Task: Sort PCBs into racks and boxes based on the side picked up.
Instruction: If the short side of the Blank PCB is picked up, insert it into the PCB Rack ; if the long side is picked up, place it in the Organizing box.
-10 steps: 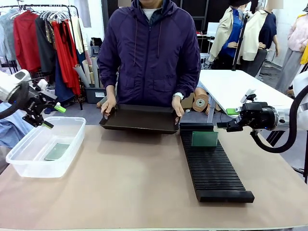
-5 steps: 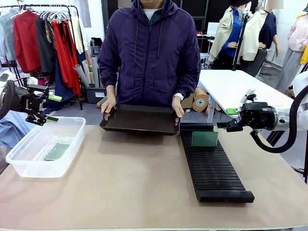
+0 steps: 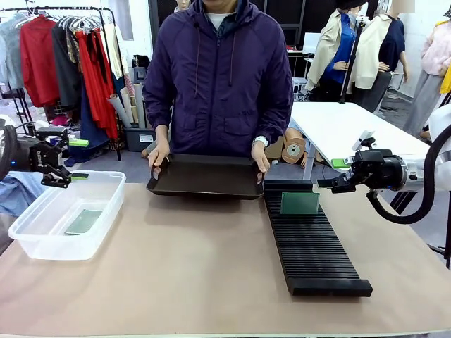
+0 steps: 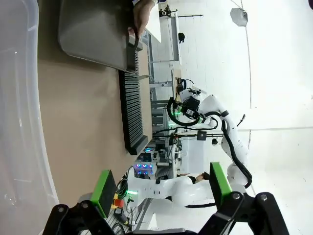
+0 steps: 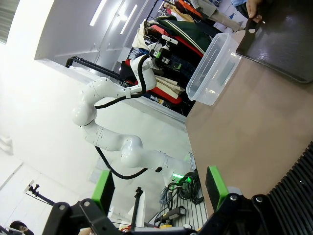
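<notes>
The left gripper [image 3: 62, 159] has pulled back from above the clear tub [image 3: 42, 246] and now sits higher and farther out, past the tub's far left corner, off the counter's [image 3: 197, 267] edge. Its jaws stand wide apart with nothing between the green pads, as the left wrist view confirms. A PCB [image 3: 83, 221] lies flat on the tub's floor, so this retreat reads as the end of a drop-off: that board looks sorted.

The right gripper [image 3: 337, 174] has not shifted; it hovers beside the far end of the black slotted rack [image 3: 310, 246], jaws likewise spread and empty. A second PCB [image 3: 299, 203] stands upright in one of the rack's far slots, just below the right gripper's level and apart from it.

The person's hands [image 3: 158, 156] hold the dark tray [image 3: 204, 176] by its ends at the far side of the counter, its near edge just beside the rack's far end. Whether any boards remain on the tray cannot be told from here. With both arms free, the next pick probably waits on the tray being offered.
</notes>
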Robot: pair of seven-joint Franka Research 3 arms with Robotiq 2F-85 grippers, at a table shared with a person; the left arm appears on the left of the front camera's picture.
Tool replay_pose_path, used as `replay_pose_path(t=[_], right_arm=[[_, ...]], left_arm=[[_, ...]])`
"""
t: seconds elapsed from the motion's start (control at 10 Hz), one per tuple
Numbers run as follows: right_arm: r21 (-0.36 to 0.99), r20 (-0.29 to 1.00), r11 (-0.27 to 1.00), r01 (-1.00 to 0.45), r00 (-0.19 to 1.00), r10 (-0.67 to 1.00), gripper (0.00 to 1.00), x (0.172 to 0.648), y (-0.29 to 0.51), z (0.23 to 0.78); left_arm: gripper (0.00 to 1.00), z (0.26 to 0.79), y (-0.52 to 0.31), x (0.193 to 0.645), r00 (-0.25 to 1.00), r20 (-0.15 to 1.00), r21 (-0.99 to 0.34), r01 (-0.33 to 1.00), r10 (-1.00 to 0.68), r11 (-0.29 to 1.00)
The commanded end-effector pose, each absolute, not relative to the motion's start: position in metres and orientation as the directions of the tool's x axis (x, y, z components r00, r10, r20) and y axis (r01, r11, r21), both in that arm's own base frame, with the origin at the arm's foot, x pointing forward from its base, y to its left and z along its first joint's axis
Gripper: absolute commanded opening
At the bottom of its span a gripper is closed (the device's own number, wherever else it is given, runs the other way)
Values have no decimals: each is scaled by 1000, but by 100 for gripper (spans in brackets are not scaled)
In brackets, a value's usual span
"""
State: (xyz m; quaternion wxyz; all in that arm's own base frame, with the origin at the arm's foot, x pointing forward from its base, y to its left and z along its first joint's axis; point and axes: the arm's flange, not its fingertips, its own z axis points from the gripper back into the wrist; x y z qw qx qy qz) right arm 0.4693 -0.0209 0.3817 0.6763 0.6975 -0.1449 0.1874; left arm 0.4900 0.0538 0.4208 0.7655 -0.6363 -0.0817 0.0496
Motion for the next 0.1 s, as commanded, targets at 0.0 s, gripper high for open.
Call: replay_pose_path(t=[0.0], right_arm=[[885, 465, -43, -463, 884, 52, 100, 470, -20, 384]], left_arm=[[100, 425, 53, 492, 984, 68, -978, 34, 163, 204]])
